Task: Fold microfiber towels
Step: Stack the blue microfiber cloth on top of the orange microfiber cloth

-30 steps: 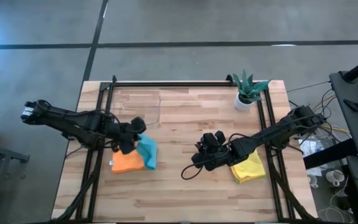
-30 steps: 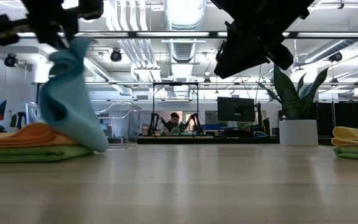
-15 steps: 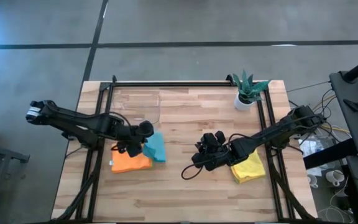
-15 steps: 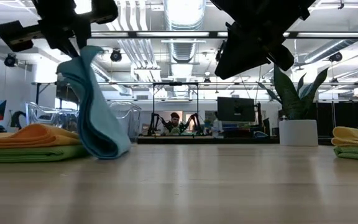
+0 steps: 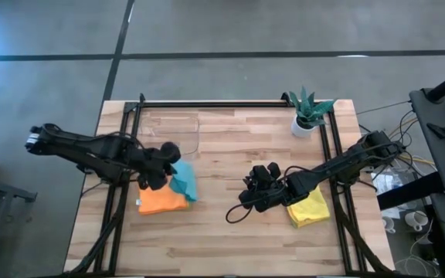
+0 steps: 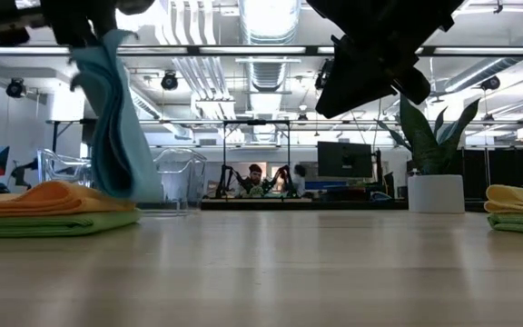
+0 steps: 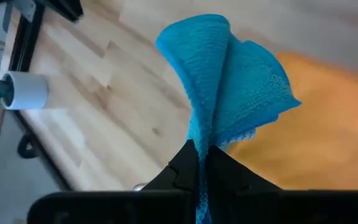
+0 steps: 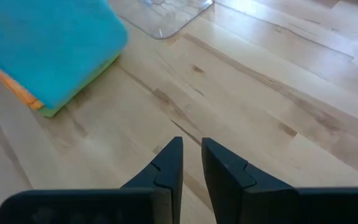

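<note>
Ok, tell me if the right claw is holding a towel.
No: the right claw hangs over bare table with nothing between its fingers.

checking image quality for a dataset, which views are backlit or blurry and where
Low view: bright ceiling lights behind leave the right end effector a dark silhouette, and the near tabletop is out of focus. Left wrist view: the teal towel is sharp, the orange towel and far table soft. Right wrist view: evenly lit, mild sheen on the wood. High view: even light, no glare.
</note>
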